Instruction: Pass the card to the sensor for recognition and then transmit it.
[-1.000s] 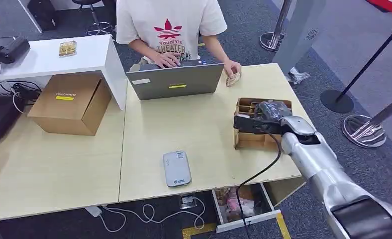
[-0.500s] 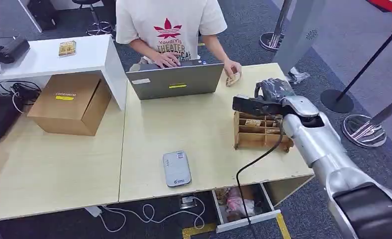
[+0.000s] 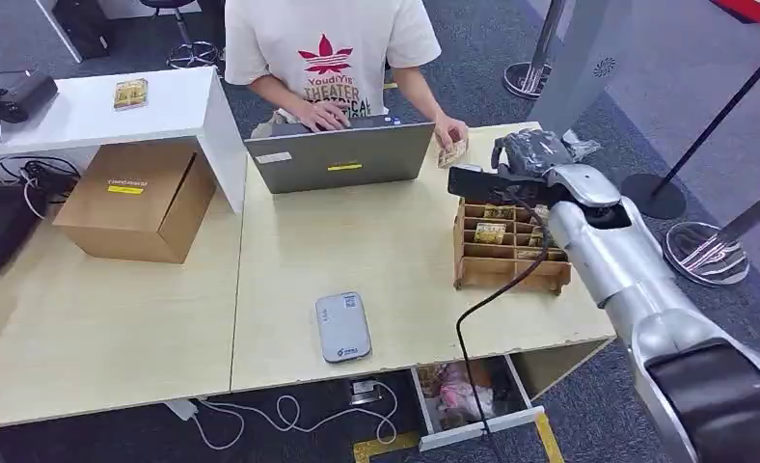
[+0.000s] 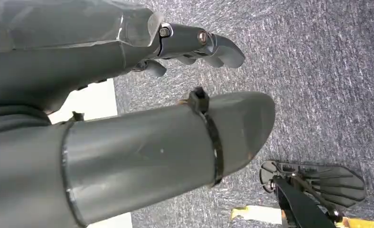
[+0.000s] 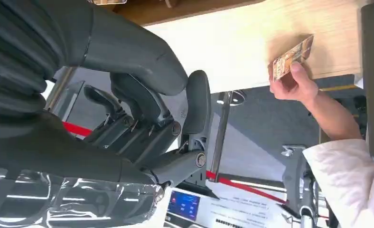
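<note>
- Evidently the pickup step was in hand: the robot's grey right hand, at right of centre, hung over the compartmented wooden card box, fingers curled, apparently gripping nothing.
- Its left hand hung loosely open.
- Next, it probably needed the small printed card the person's hand held beside the box, then the grey sensor pad, low centre.

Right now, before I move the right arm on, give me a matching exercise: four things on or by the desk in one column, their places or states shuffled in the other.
Things:
1. sensor
2. wooden rack
3. laptop
4. cardboard box

Places:
A. beneath the right hand
B. left desk, beside the white shelf
C. near the desk's front edge
D. open, facing the person

Pairs: 1-C, 2-A, 3-D, 4-B
</note>
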Tool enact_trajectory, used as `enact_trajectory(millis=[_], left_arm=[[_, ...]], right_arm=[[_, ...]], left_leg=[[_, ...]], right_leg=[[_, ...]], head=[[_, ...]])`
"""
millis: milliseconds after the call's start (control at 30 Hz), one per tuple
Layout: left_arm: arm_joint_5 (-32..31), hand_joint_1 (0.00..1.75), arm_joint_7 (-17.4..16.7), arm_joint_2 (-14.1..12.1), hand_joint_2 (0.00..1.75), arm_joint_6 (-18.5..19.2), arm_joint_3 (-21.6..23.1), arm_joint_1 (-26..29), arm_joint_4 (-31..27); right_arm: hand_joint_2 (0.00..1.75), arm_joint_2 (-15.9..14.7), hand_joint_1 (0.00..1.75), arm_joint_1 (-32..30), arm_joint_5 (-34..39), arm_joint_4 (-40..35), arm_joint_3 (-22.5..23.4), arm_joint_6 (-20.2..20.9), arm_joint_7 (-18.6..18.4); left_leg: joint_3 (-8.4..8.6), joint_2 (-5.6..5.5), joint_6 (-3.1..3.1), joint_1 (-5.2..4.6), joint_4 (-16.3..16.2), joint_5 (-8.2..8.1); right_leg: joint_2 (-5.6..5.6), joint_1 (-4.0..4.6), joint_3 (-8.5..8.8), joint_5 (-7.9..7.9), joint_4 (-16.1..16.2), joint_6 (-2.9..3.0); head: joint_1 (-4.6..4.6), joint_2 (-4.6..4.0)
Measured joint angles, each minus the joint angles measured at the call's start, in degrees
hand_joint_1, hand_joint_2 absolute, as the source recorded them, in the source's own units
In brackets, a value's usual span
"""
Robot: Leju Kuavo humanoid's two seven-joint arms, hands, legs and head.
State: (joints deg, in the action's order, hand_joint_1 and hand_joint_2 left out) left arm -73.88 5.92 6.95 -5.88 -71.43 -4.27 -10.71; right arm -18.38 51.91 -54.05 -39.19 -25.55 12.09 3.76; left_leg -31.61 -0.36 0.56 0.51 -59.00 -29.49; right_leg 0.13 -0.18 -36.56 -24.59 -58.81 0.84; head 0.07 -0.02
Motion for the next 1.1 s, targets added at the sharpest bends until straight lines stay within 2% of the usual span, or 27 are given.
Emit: enact_trajectory(millis=[33, 100, 133, 167, 233, 833, 933, 1067, 1100], left_arm=[[0.0, 0.00, 0.0, 0.0, 0.00, 0.0, 0.0, 0.0, 0.0], [0.0, 0.00, 0.0, 0.0, 0.00, 0.0, 0.0, 0.0, 0.0], [0.0, 0.00, 0.0, 0.0, 0.00, 0.0, 0.0, 0.0, 0.0], [0.2, 0.00, 0.0, 0.0, 0.00, 0.0, 0.0, 0.0, 0.0], [0.2, 0.00, 0.0, 0.0, 0.00, 0.0, 0.0, 0.0, 0.0], [0.3, 0.00, -0.4, 0.0, 0.00, -0.1, 0.0, 0.0, 0.0], [0.3, 0.00, -0.4, 0.0, 0.00, -0.1, 0.0, 0.0, 0.0], [0.3, 0.00, -0.5, 0.0, 0.00, -0.2, 0.0, 0.0, 0.0], [0.3, 0.00, -0.5, 0.0, 0.00, -0.2, 0.0, 0.0, 0.0]], right_arm=[[1.75, 0.0, 1.66, 0.0, 0.0, 0.0, 0.0, 0.0, 0.0], [1.75, 0.1, 1.26, 0.3, 0.0, 0.0, -0.1, 0.5, 0.1], [1.75, 0.1, 0.59, 0.5, 0.0, 0.0, -0.2, 0.6, 0.1], [1.75, 0.1, 0.14, 0.9, 0.1, 0.1, -0.4, 0.8, 0.3], [1.75, 0.1, 0.02, 1.4, 0.3, 0.3, -0.9, 1.2, 0.4], [1.75, 0.2, 0.03, -0.5, 0.4, 1.3, -3.8, 2.2, -2.0], [1.75, 0.2, 0.17, -1.0, 0.4, 1.3, -4.0, 2.2, -2.0], [1.75, 0.2, 0.47, -1.4, 0.4, 1.4, -4.2, 2.1, -2.0], [1.75, 0.2, 0.44, -1.5, 0.4, 1.4, -4.2, 2.0, -2.0]], left_leg=[[0.00, 0.00, 0.00, 0.00, 0.0, 0.00], [0.00, 0.00, 0.00, 0.00, 0.0, 0.00], [0.00, 0.00, 0.00, 0.00, 0.0, 0.00], [0.01, 0.00, 0.00, 0.00, 0.0, 0.00], [0.01, 0.00, 0.00, 0.00, 0.0, 0.00], [0.01, -0.01, 0.00, 0.00, 0.0, 0.00], [0.01, -0.01, 0.00, 0.00, 0.0, 0.00], [0.01, -0.01, 0.00, 0.00, 0.0, 0.00], [0.00, -0.01, 0.00, 0.00, 0.0, 0.00]], right_leg=[[0.00, 0.00, 0.00, 0.00, 0.0, 0.00], [0.00, 0.00, 0.00, 0.00, 0.0, 0.00], [0.01, 0.00, 0.00, 0.00, 0.0, 0.00], [0.01, 0.00, 0.00, 0.00, 0.0, 0.00], [0.00, 0.00, 0.00, 0.00, 0.0, 0.00], [0.00, 0.00, -0.02, 0.00, 0.0, 0.00], [0.01, 0.00, -0.02, 0.00, 0.0, 0.00], [0.00, 0.00, -0.02, 0.00, 0.0, 0.00], [0.00, 0.00, -0.02, 0.00, 0.0, 0.00]], head=[[0.00, 0.00], [0.00, 0.00], [0.00, 0.00], [0.00, 0.00], [0.00, 0.00], [0.00, 0.00], [0.00, 0.00], [0.00, 0.00], [0.00, 0.00]])
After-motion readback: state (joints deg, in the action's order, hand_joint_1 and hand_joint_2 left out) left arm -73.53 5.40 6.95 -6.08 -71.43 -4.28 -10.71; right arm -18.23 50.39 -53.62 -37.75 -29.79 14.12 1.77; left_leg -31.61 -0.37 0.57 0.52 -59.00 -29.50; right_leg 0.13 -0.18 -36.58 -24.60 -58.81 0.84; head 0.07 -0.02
